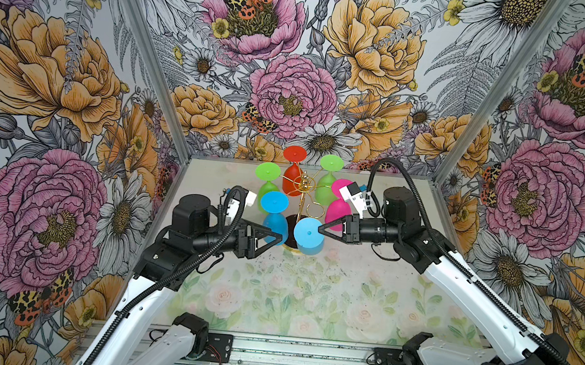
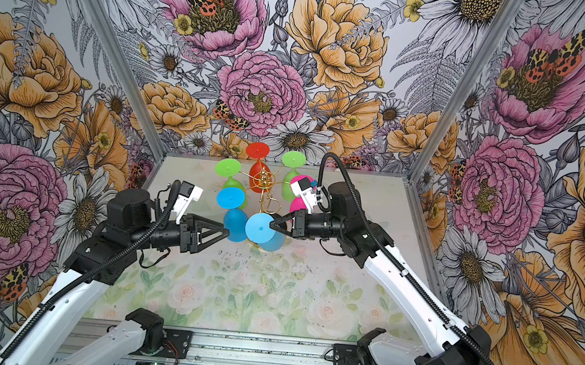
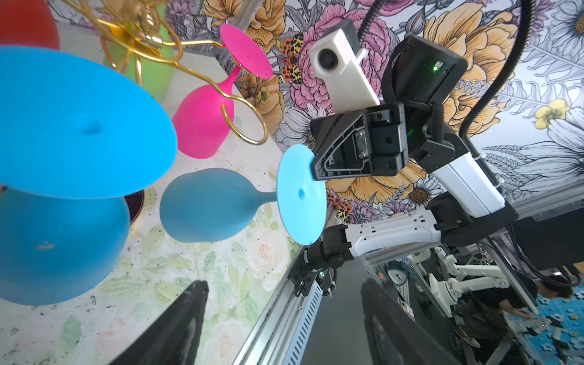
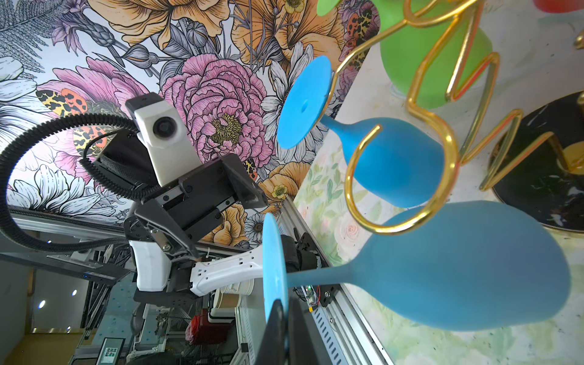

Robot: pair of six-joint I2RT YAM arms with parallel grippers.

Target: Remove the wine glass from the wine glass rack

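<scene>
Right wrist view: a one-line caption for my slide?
Right end effector pinches a blue wine glass by its foot, beside an empty loop of the rack.

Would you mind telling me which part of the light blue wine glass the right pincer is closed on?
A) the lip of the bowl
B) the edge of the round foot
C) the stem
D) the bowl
B: in the right wrist view the right pincer pinches the edge of the round foot of the light blue wine glass, leaving stem and bowl free.

Robotics lab: floral-walled aluminium-framed booth (image 1: 145,48)
</scene>
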